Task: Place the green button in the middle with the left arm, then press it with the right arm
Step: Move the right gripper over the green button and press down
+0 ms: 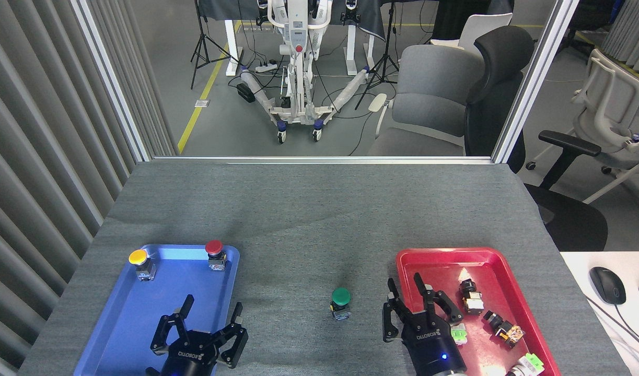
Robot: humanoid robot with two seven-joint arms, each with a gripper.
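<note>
Nearest the lower edge, the right claw [409,302] stands with its fingers spread and nothing between them, poised over the near-left corner of the red tray [444,257], while the left claw [204,321] hangs likewise released and empty above the near end of the blue tray [122,313]. Between the two trays, on the bare grey bench [309,209], the green button [341,303] stands upright on its square base with its domed cap facing up, free of both claws. It lies just to the left of the right claw and at about the same depth, while the left claw is well apart on the far side. Placing looks done, so the press is what remains: the right claw is plainly the nearer and would need a short sideways move leftward, then a descent onto the cap. Farther back in the blue tray stand the red button [214,251] and the yellow button [140,261].
</note>
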